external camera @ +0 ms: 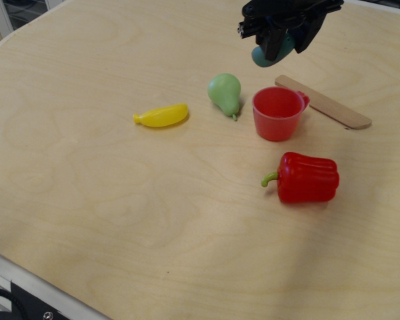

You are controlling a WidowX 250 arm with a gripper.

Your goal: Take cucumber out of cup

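The red cup [278,114] stands upright on the wooden table, its small handle to the right, and its inside shows empty. My black gripper [275,48] hangs at the top of the view, above and a little left of the cup. It is shut on the teal cucumber [261,56], whose rounded end sticks out below the fingers. The cucumber is in the air, clear of the cup's rim.
A pale green pear [225,94] lies just left of the cup. A yellow banana [161,115] lies further left. A red bell pepper [307,177] lies in front of the cup. A flat wooden stick [323,102] lies behind and right of the cup.
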